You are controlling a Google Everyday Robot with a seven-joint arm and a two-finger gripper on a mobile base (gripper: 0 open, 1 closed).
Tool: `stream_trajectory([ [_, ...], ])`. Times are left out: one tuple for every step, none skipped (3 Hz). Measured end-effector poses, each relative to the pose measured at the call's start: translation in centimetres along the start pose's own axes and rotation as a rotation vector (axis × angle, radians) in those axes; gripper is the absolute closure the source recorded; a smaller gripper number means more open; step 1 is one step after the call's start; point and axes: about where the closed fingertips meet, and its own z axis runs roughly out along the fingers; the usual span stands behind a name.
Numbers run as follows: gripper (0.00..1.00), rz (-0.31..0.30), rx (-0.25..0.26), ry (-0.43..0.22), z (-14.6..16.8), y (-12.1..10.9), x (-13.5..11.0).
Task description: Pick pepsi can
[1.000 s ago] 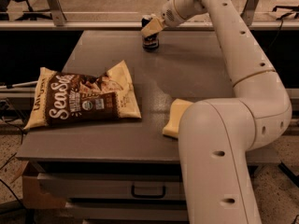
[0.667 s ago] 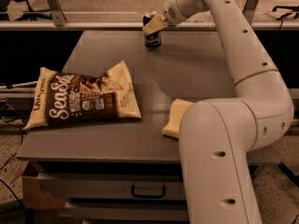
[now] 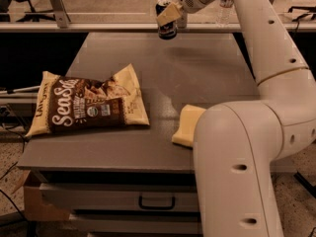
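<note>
The pepsi can [image 3: 166, 27] is a small dark can held near the table's far edge, its bottom slightly above the grey tabletop [image 3: 197, 68]. My gripper [image 3: 169, 14] comes in from the upper right and is shut on the can's upper part. One pale yellow finger [image 3: 168, 12] covers the front of the can, so its logo is hidden. My white arm [image 3: 266, 43] arches from the lower right up to the can.
A brown and cream snack bag [image 3: 89, 102] lies flat at the table's left. A pale yellow sponge-like block [image 3: 185, 125] lies at the front, beside my arm's base. A clear water bottle [image 3: 224, 9] stands behind the table. A drawer handle [image 3: 156, 202] is below the front edge.
The can has risen from the tabletop and shifted slightly right with my gripper shut on it. The bag and the yellow block have not moved.
</note>
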Motion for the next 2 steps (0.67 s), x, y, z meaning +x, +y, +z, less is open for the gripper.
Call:
stream_trajectory([
  [1.0, -0.048, 0.024, -0.005, -1.8, -0.2, -1.1],
  [1.0, -0.08, 0.035, -0.005, -2.9, -0.2, -1.8],
])
